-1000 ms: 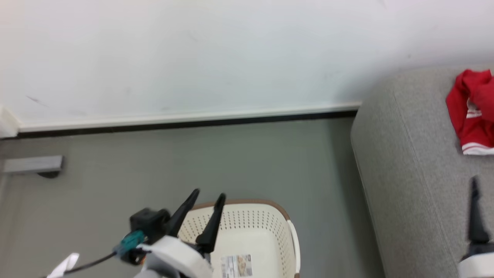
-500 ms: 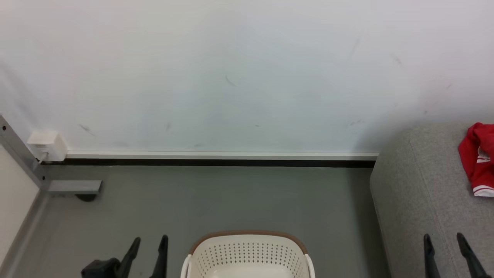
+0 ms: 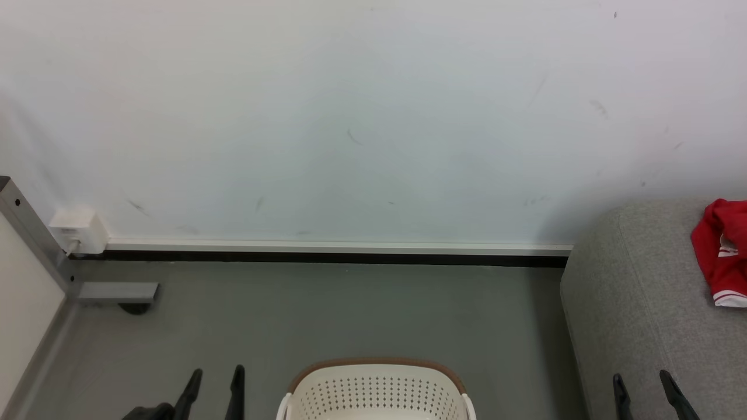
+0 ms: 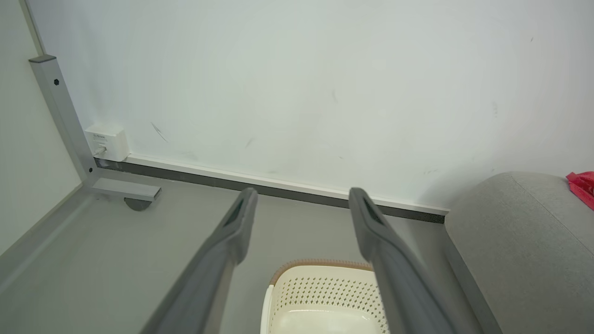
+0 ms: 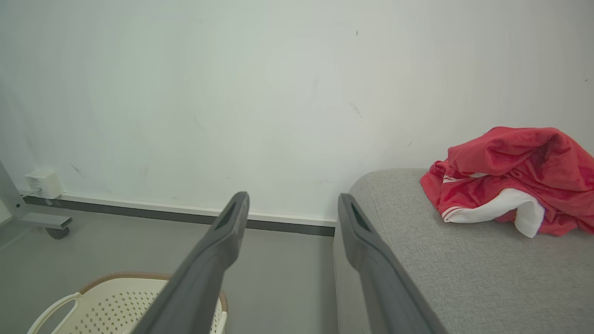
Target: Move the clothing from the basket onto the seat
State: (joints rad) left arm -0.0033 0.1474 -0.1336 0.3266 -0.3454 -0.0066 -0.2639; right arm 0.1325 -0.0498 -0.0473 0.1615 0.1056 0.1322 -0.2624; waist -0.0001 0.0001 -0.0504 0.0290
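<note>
While its fingers stand apart and hold nothing, the left gripper (image 3: pixel 216 374) hangs just left of the basket (image 3: pixel 376 386). The right gripper (image 3: pixel 641 379), also spread and empty, is well right of the basket, above the seat (image 3: pixel 630 303). Farther right of the basket, the clothing (image 3: pixel 719 251) lies on the seat.

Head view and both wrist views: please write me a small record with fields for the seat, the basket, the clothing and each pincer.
seat: grey sofa, to the right of the basket
basket: cream with brown rim, on the floor; no clothing in the part of its inside that shows
clothing: red with white trim, heaped on the seat
left pincer: open, empty, left of the basket
right pincer: open, empty, seen against the seat
</note>
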